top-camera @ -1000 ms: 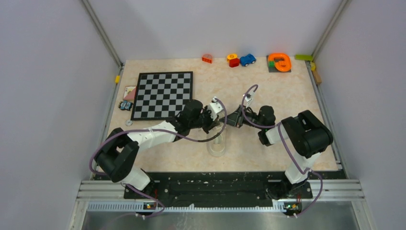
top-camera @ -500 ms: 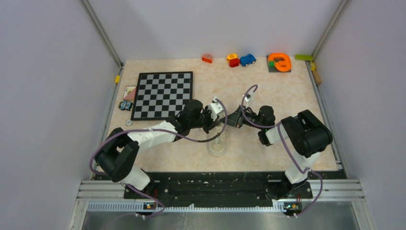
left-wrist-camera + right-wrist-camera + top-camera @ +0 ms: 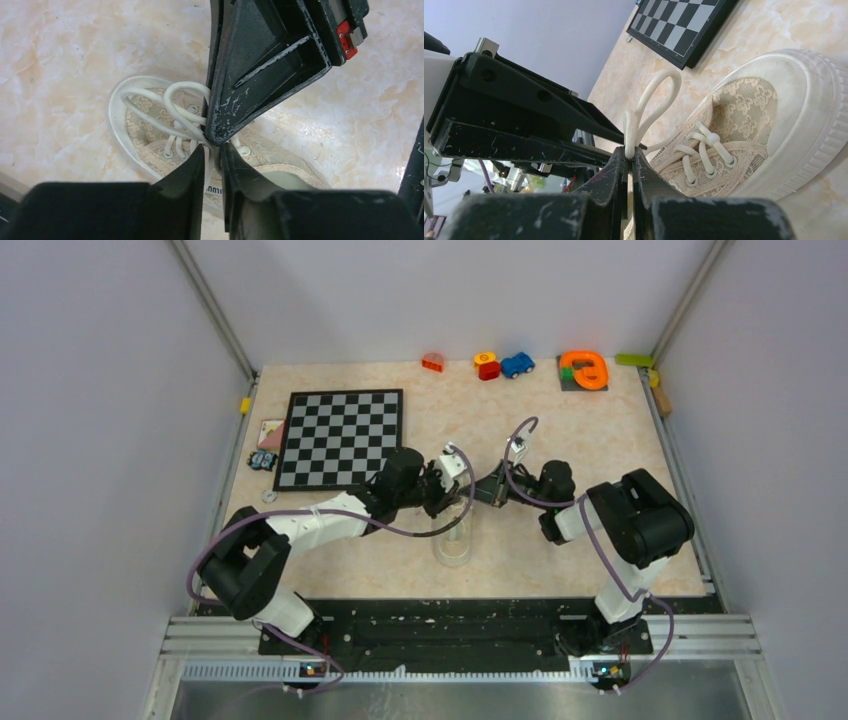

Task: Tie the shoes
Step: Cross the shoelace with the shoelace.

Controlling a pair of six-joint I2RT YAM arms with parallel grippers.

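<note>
The table (image 3: 560,550) carries a chessboard (image 3: 340,437) at its far left and a row of small toys (image 3: 517,364) along the far edge; none of these has shifted over the last second; the left arm (image 3: 320,525) and the right arm (image 3: 640,515) reach inward and meet over the middle, and from above they stand almost exactly where they stood a second ago; the shoe (image 3: 452,545) lies on the bare table just beneath their meeting point, toe toward the far edge, close to the chessboard's near right corner but apart from it; the change is in the jaws, not the arms; the right gripper (image 3: 630,155), parted a moment ago, has now closed tight on the lace loop (image 3: 629,129), pinching both strands at its base while the loop stands up above the fingertips; the left gripper (image 3: 212,165), which was clamped, has begun to ease; its jaws show a narrow gap with a strand of lace running through it, and whether they still hold that strand cannot be told; the right fingertip sits just above it, nearly touching; this reads as the loop passing from left to right, so the bow is partly formed and not yet drawn tight; a slack release could let the loop collapse.
</note>
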